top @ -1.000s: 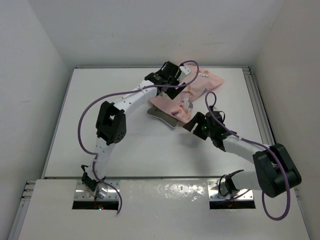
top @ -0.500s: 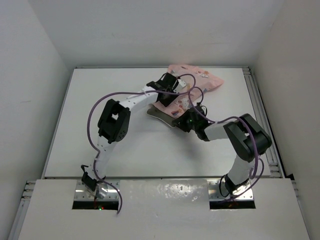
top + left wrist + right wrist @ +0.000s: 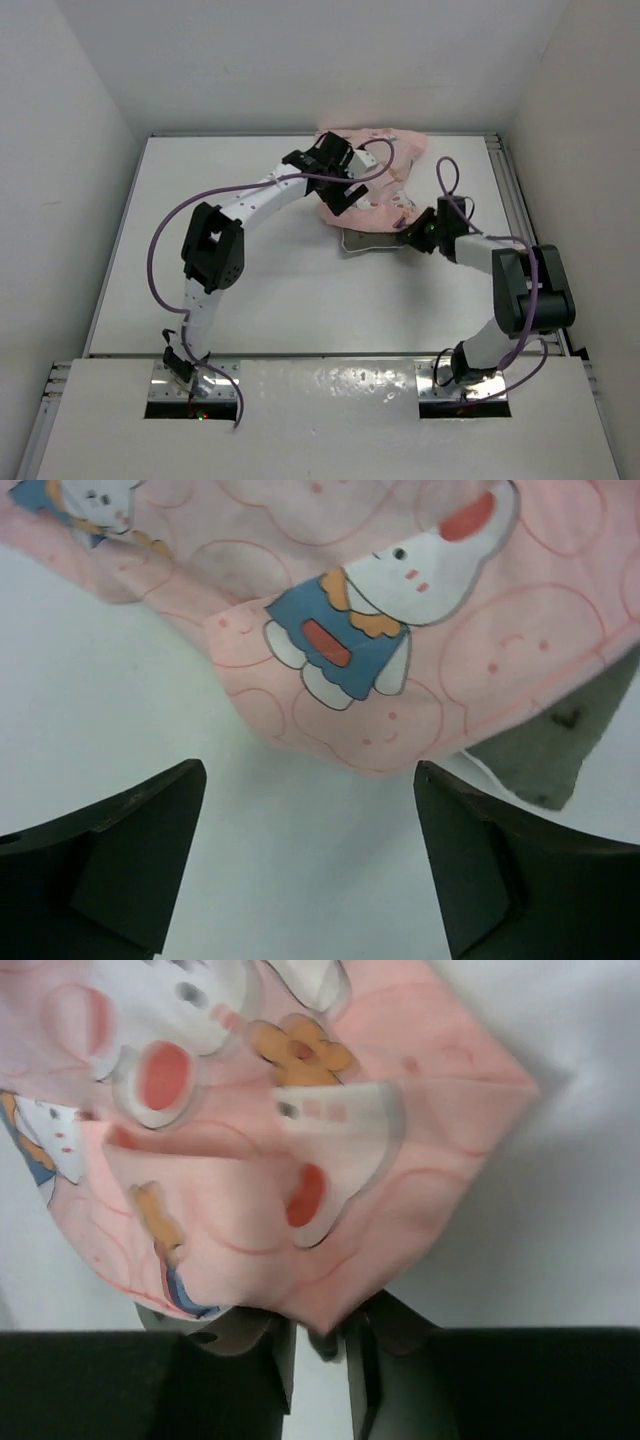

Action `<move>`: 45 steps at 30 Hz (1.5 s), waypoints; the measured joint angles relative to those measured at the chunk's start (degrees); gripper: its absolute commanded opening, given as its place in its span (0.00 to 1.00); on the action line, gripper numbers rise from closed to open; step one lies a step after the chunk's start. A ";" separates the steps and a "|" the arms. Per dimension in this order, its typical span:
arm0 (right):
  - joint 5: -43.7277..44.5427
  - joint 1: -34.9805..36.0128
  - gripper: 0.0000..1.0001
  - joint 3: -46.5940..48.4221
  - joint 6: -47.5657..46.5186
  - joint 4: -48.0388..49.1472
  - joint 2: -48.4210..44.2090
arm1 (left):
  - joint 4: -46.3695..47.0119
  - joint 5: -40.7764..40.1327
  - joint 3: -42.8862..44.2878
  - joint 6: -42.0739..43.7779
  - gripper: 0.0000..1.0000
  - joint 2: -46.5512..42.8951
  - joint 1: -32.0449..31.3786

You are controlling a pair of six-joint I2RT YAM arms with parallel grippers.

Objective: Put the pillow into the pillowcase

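Observation:
The pink pillowcase (image 3: 385,165) lies bunched at the far middle of the table. Its printed cloth fills the top of the left wrist view (image 3: 400,600) and most of the right wrist view (image 3: 300,1140). The olive-brown pillow (image 3: 370,243) sticks out from under its near edge; one corner (image 3: 545,755) shows beside the case. My left gripper (image 3: 342,195) (image 3: 308,772) hovers open at the case's near-left edge, with bare table between its fingers. My right gripper (image 3: 412,237) (image 3: 320,1335) is pinched on the pillow's (image 3: 215,1328) right edge, under the case's hanging corner.
White walls close in the white table (image 3: 250,270) on the left, back and right. A metal rail (image 3: 512,200) runs along the table's right edge. Purple cables (image 3: 165,240) loop off both arms above the table.
The left gripper stayed open at the case. The right gripper reached in, closed at the pillow's edge and drew back right. Pillow and case shifted right, and the case bunched up.

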 measured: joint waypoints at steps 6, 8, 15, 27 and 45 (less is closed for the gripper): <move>-7.34 -7.82 0.63 11.65 -18.23 -14.05 -2.19 | -2.47 9.66 1.49 -0.72 0.88 1.31 -0.85; -9.11 -10.93 0.64 8.87 -18.95 -14.10 -6.25 | -1.42 13.03 2.40 -1.11 0.89 2.29 -1.25; -10.97 -10.67 0.66 -10.56 -7.98 -3.67 -17.88 | 2.99 16.15 3.78 0.35 0.89 6.71 -2.49; 2.47 8.68 0.67 -22.25 16.72 19.82 -13.16 | 3.30 12.28 2.25 2.23 0.03 10.43 -4.33; 11.91 13.68 0.24 -13.84 33.40 49.05 14.45 | -8.50 14.58 10.86 2.47 0.00 10.14 -4.26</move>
